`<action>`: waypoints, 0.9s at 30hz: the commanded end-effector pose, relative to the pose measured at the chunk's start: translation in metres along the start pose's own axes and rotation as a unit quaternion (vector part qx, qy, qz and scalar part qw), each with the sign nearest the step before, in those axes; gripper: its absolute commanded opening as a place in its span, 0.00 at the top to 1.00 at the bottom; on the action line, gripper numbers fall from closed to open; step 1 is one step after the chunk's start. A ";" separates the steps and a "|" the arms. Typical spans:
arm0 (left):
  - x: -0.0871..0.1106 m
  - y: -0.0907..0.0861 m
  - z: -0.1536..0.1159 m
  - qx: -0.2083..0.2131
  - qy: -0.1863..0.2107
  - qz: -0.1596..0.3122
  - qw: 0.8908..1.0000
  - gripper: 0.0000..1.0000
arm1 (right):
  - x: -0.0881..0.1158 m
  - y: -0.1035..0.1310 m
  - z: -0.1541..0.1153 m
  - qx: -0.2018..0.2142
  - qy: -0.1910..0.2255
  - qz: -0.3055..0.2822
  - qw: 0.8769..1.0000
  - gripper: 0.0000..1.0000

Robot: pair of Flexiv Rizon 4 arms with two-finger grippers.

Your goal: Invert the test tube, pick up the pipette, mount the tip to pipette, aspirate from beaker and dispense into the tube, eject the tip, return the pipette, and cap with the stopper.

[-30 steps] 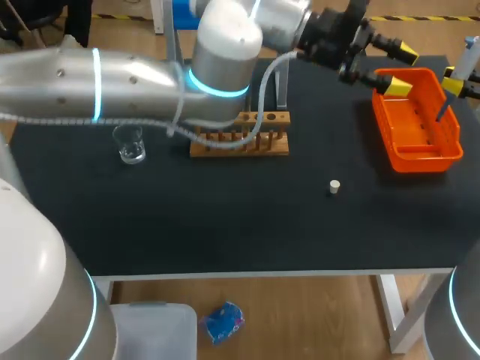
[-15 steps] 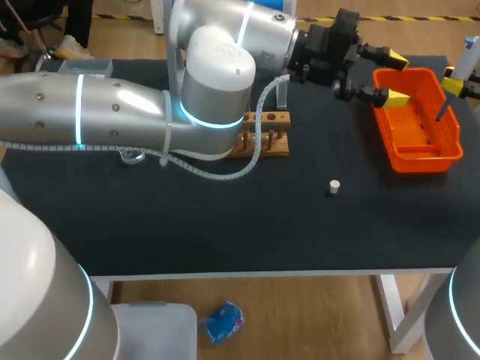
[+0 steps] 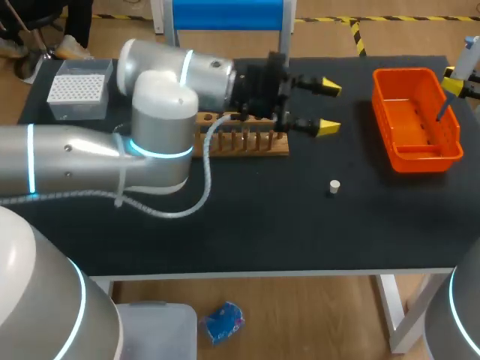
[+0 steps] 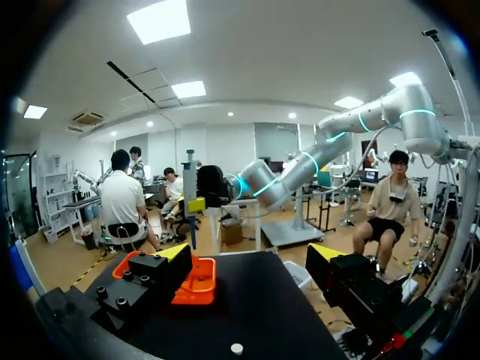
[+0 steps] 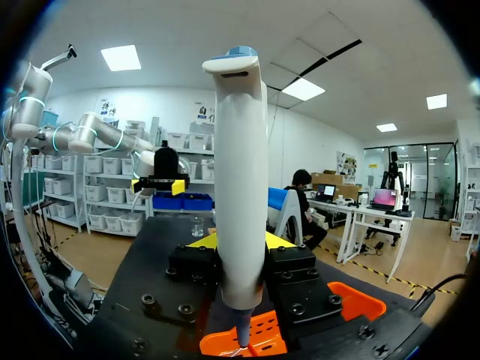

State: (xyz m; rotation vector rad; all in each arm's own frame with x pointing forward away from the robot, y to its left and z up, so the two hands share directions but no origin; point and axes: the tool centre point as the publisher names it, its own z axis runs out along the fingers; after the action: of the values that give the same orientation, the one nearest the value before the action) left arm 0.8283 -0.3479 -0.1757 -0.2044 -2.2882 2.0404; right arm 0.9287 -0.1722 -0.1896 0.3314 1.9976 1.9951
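My right gripper (image 5: 238, 244) is shut on the white pipette (image 5: 238, 180), which stands upright over the orange tray (image 5: 352, 298). In the head view that gripper (image 3: 459, 81) sits at the table's far right edge, the pipette's tip (image 3: 442, 112) hanging above the tray (image 3: 390, 124). My left gripper (image 3: 327, 107) is open and empty, held in the air just right of the wooden rack (image 3: 247, 142). The white stopper (image 3: 334, 186) lies on the mat in front of it. In the left wrist view the stopper (image 4: 237, 348) lies below the open gripper (image 4: 251, 253). I cannot make out a test tube.
A clear box of tips (image 3: 77, 96) stands at the back left. My left arm (image 3: 161, 112) stretches across the left half of the table, covering the rack's left end and the ground beside it. A blue stand (image 3: 229, 15) rises behind the rack.
My left arm has drawn back leftward from beside the orange tray to the rack's right end, still open. The right gripper and pipette have not moved.
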 end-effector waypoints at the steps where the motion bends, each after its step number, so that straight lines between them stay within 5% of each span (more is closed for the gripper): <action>1: 0.007 0.014 -0.017 0.012 -0.025 -0.008 1.000 0.00 | 0.000 0.001 0.000 0.001 -0.001 0.000 1.000 1.00; 10: 0.025 0.034 -0.033 0.003 -0.103 -0.031 0.994 0.00 | 0.000 0.001 0.000 0.001 -0.001 0.000 1.000 1.00; 27: 0.035 0.045 -0.036 0.000 -0.115 -0.045 0.992 0.00 | 0.000 0.001 0.000 0.001 -0.001 0.000 1.000 1.00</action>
State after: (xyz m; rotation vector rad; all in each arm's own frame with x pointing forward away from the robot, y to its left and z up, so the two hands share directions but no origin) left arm 0.8032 -0.3005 -0.2163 0.1217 -2.3688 2.0998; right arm 0.9287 -0.1723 -0.1896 0.3316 1.9976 1.9949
